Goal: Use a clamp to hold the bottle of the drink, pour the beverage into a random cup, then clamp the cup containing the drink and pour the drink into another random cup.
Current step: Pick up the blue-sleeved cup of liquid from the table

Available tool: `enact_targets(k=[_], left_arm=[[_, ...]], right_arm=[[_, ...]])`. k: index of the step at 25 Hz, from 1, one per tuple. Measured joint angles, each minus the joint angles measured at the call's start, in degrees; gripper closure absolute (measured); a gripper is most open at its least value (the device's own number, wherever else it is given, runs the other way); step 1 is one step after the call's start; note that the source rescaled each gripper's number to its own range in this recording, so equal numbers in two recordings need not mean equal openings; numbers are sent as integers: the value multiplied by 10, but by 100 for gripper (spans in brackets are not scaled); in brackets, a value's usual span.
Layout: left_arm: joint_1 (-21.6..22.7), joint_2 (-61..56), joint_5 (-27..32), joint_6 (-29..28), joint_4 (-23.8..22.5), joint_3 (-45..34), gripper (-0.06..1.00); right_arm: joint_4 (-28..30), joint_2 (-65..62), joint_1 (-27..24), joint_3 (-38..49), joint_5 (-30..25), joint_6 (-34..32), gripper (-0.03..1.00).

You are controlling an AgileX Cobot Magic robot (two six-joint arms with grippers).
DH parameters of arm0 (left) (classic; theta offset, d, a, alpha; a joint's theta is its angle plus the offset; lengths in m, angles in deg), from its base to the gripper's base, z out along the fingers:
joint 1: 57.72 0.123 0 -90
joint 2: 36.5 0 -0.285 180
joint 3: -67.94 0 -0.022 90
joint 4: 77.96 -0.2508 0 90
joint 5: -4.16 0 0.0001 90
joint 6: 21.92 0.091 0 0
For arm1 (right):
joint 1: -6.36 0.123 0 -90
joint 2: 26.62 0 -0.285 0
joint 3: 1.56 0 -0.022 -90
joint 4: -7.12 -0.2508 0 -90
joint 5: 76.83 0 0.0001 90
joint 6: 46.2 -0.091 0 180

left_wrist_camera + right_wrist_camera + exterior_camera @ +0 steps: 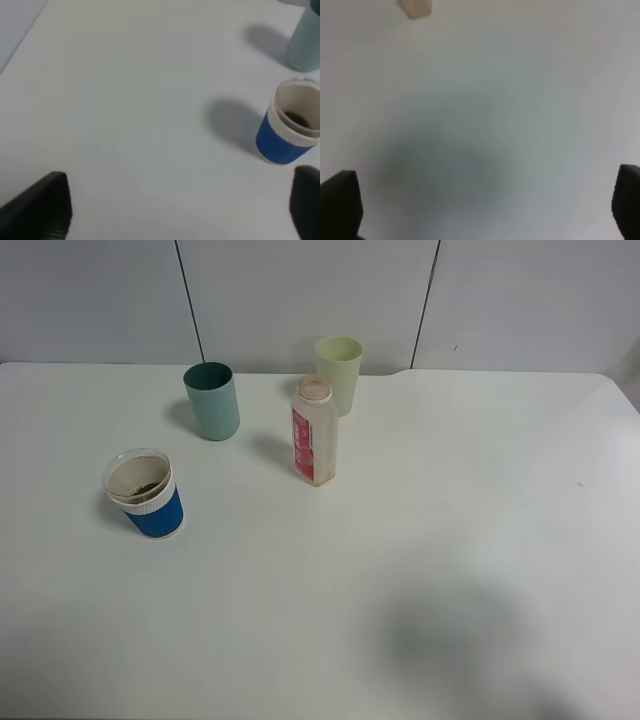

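The bottle (314,435) stands upright mid-table, whitish with a pink-red label; its base (416,7) shows in the right wrist view, far from the fingers. The blue-sleeved cup (145,495) stands at the left with a little dark beverage (143,487) at its bottom. In the left wrist view this cup (290,125) and the beverage (296,118) sit close to one finger. My left gripper (177,205) is open over bare table beside the cup. My right gripper (484,202) is open and holds nothing. Neither arm shows in the exterior high view.
A teal cup (212,400) stands behind the blue one, its side (305,40) also in the left wrist view. A pale green cup (339,370) stands just behind the bottle. The white table (480,470) carries a soft shadow (450,640) near its front right.
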Motion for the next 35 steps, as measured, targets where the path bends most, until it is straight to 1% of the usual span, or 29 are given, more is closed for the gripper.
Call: enact_targets(k=[10, 15, 17, 21, 24, 28, 31, 35], left_arm=[[0, 0, 0, 0, 0, 0, 32], [0, 0, 0, 0, 0, 0, 32], [0, 0, 0, 0, 0, 0, 32], [0, 0, 0, 0, 0, 0, 32], [0, 0, 0, 0, 0, 0, 32], [0, 0, 0, 0, 0, 0, 32], [0, 0, 0, 0, 0, 0, 32], [0, 0, 0, 0, 0, 0, 32]], right_arm=[[1, -64, 0, 11, 19, -7, -3], [-2, -67, 0, 11, 19, -6, -3], [-17, -67, 0, 11, 20, 9, -3], [-59, -67, 0, 12, 20, 59, -3], [-59, -67, 0, 12, 20, 63, -3], [-47, -67, -1, 12, 20, 48, -3], [-44, -67, -25, 12, 20, 43, -3], [-44, -67, -95, 12, 20, 43, -3]])
